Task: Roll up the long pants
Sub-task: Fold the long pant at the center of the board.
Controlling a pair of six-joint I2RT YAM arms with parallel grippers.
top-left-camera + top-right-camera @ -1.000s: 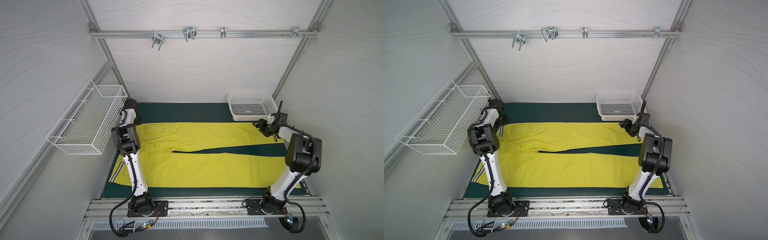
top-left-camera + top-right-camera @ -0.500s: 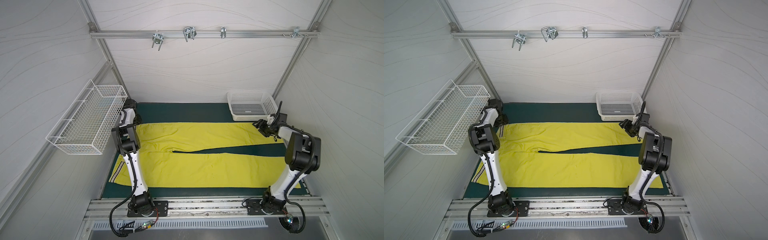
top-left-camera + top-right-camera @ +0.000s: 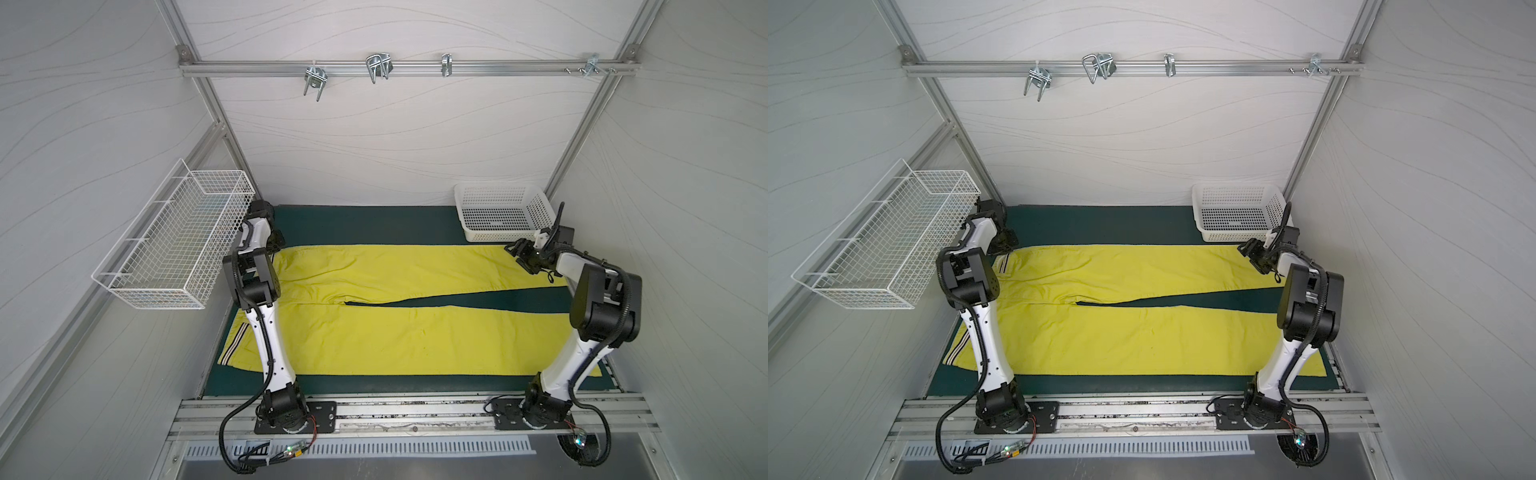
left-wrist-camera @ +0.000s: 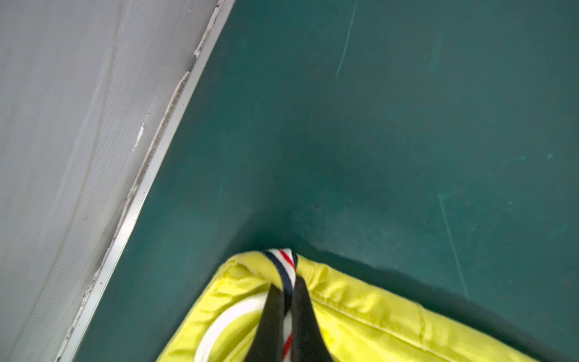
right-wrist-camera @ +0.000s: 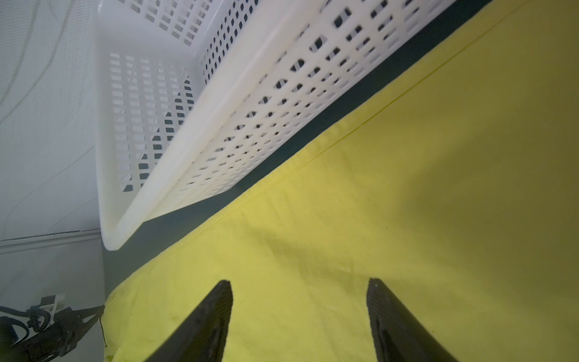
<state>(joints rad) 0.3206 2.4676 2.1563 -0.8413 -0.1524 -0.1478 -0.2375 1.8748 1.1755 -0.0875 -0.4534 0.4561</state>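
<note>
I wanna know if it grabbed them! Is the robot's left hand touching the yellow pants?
Touching. The left wrist view shows the left hand pinched shut on the striped trim of the bright yellow-green fabric long pants.

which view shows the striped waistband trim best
The left wrist view: close up, jaws of the left gripper are shut on the striped trim of the long pants. Both top views show the trim small, partly behind the left arm. The right wrist view shows none.
</note>
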